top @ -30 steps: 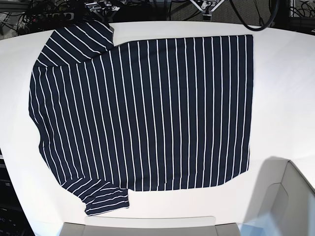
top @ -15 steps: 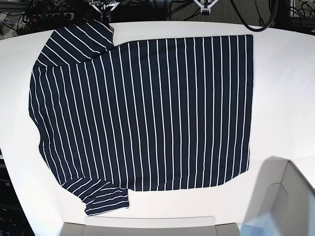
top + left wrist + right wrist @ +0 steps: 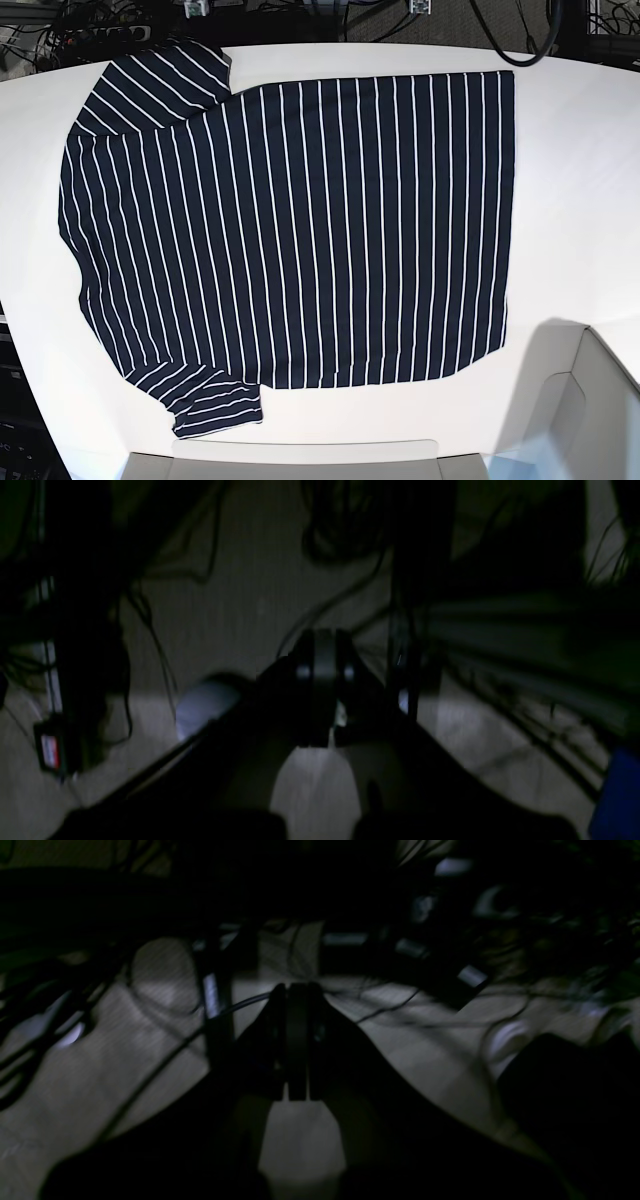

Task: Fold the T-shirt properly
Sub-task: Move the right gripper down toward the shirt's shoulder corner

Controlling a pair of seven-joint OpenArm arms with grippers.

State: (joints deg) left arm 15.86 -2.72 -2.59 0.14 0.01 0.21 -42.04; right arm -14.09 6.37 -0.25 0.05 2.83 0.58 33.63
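The T-shirt [image 3: 290,230] lies flat, unfolded, on the white surface [image 3: 580,180]. Left gripper [image 3: 320,690] and right gripper [image 3: 295,1050] jaws are closed, empty, off the shirt. Recommend pinching matching hem corners evenly.

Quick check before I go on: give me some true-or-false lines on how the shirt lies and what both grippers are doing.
1. The T-shirt lies spread flat on the white table. True.
2. The shirt is already folded in half. False: it is unfolded, both sleeves out.
3. The left gripper holds fabric. False: it is shut on nothing, over the floor.
4. The right gripper is shut, off the table. True.
5. The shirt is plain red. False: dark with white pinstripes.
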